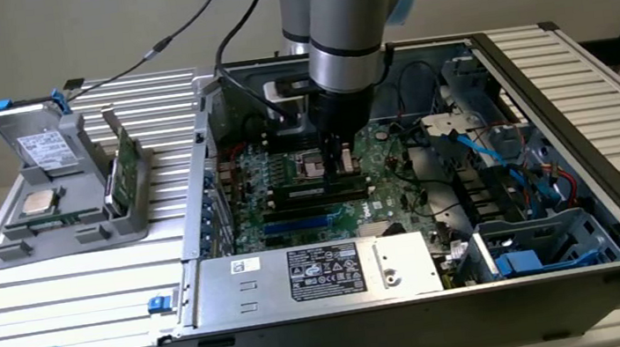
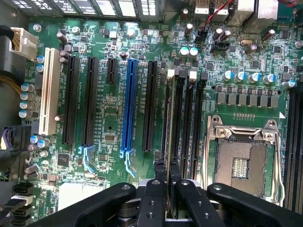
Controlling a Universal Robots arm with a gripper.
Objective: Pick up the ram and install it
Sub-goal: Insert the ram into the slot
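Green motherboard (image 2: 109, 118), flat in an open computer case (image 1: 425, 337). Gripper (image 2: 168, 166): black fingers (image 2: 154, 198) closed almost fully, pinching the ram (image 2: 169, 137) edge-on by its top. Ram: upright, in line with a black memory slot just beside the empty processor socket (image 2: 241, 161); whether seated, cannot tell. Grey holder (image 1: 68, 230) on slatted table (image 1: 65, 292), at the exterior view's left of the case: carries another green board (image 1: 126, 169) and a labelled drive (image 1: 45, 151)

The ram (image 2: 169, 142) stands edge-on in a black slot (image 2: 169, 94), pinched between fingers (image 2: 154, 198).
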